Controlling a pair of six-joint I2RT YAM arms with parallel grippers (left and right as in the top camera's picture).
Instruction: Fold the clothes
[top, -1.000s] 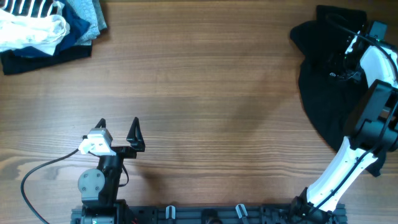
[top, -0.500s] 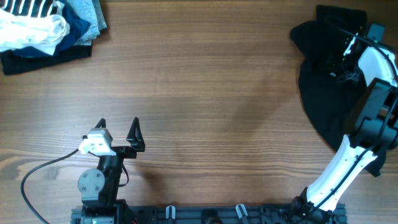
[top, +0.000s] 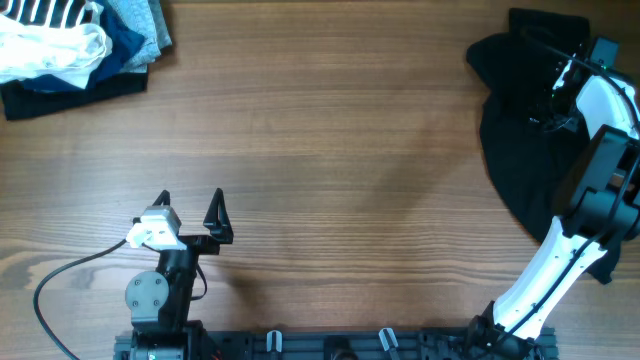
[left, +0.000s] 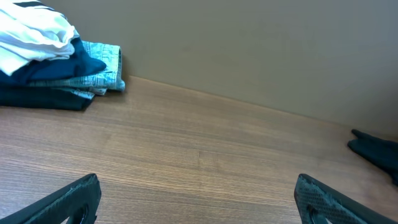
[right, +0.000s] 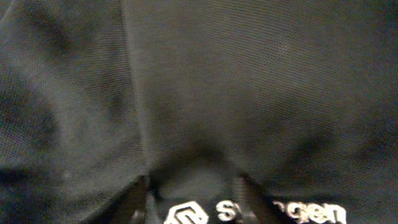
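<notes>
Black garment (top: 510, 160): it is laid in a loose heap at the far right of the wooden table (top: 320, 150). Its right side is cut off by the overhead frame edge and partly covered by the right arm (top: 560, 260).
Hard to make out from above: the right gripper is lost against the dark cloth beneath it, and its fingers cannot be picked out in the overhead view.
Right wrist view: the frame is filled almost wholly by fabric. Only the blurred fingertips (right: 138, 202) are seen at the lower edge, and a white printed logo (right: 255, 213) is cut off by the bottom edge.
Right gripper (right: 194, 198): it is pressed into the garment, with a ridge of cloth bunched between the two tips, which stand somewhat apart. Whether the cloth is truly clamped cannot be told.
Right arm pose: the arm is raised from the near right base and bent over the garment, with the wrist turned down toward the cloth.
Left gripper (top: 190, 205): it is released, with the fingers spread wide and nothing between them. It is held well above the table near its front left and pointed toward the far side.
Left wrist view: only two fingertips (left: 74, 196) are shown in the lower corners, and a dark corner of the garment is glimpsed at the right edge.
Heap of other garments (top: 70, 45): white, striped, light-blue and navy pieces are stacked at the far left corner, cut off by the frame and well apart from the black one.
</notes>
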